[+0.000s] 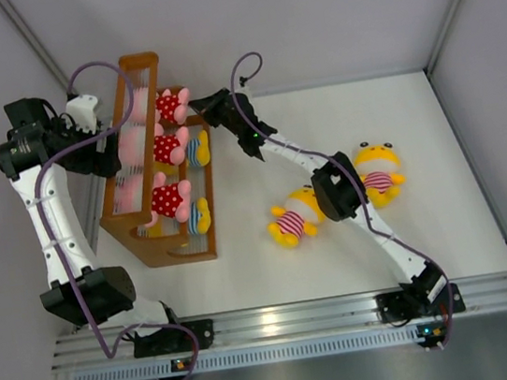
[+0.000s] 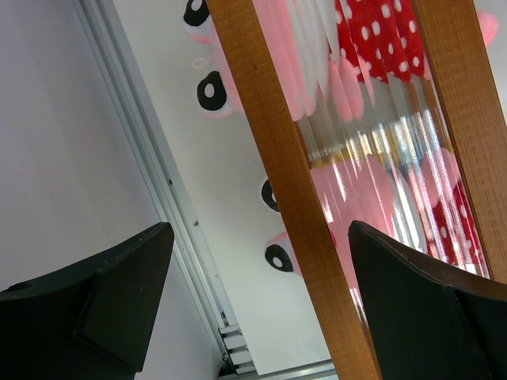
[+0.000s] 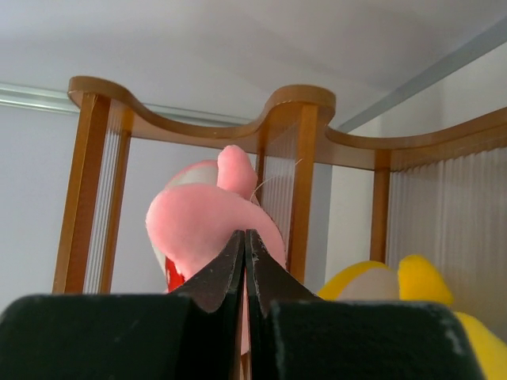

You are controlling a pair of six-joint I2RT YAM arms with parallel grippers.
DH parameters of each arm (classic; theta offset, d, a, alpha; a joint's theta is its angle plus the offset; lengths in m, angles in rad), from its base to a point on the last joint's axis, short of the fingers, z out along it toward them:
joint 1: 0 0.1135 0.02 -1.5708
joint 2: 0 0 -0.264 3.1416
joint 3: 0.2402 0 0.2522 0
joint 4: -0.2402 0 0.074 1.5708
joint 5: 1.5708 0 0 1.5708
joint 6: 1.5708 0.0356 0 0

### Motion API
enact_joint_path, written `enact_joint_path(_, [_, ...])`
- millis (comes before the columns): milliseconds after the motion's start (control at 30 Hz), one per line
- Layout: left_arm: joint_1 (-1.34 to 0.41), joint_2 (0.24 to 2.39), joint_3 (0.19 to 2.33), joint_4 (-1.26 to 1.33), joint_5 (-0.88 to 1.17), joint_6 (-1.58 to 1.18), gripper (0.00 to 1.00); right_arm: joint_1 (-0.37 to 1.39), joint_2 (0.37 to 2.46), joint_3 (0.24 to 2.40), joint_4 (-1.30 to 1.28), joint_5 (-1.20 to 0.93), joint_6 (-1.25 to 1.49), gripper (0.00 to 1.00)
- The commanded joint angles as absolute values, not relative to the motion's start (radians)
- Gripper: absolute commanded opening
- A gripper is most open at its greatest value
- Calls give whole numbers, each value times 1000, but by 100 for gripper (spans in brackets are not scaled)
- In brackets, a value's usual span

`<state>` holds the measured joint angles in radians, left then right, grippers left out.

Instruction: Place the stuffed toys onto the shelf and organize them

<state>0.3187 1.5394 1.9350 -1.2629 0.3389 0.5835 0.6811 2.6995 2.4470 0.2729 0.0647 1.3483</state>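
The brown wooden shelf (image 1: 165, 245) stands at the left. It holds three pink-headed toys in red dotted outfits (image 1: 169, 105) (image 1: 167, 148) (image 1: 170, 200) and two yellow toys in blue stripes (image 1: 197, 150) (image 1: 199, 215). Two yellow toys in pink-and-white stripes lie on the table (image 1: 293, 221) (image 1: 379, 173). My right gripper (image 1: 205, 108) is shut, its tips (image 3: 245, 234) against the far pink toy (image 3: 202, 222); nothing shows between the jaws. My left gripper (image 1: 101, 141) is open behind the shelf, its jaws either side of a wooden rail (image 2: 293, 198).
The grey side wall (image 2: 55, 158) and a metal frame rail (image 2: 170, 214) run close behind the shelf, next to my left gripper. A yellow toy's head (image 3: 412, 293) shows low on the right in the right wrist view. White walls enclose the table.
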Motion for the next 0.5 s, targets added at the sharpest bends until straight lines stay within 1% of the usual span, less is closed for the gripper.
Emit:
enact_joint_path(0, [316,1543,1916,-1284,291,618,98,721,2724,2511,351,84,1362,0])
enact_joint_path(133, [316,1543,1916,-1281,296,617,98,744,2760,2585,353,74,1356,0])
enact_joint_path(400, [316,1534,1917,-1284,308,614,98,758,2734,2576,334,64,1321,0])
enact_joint_path(467, [318,1529,1913,-1282,305,615,98,741,2714,2560,334,55,1313,5])
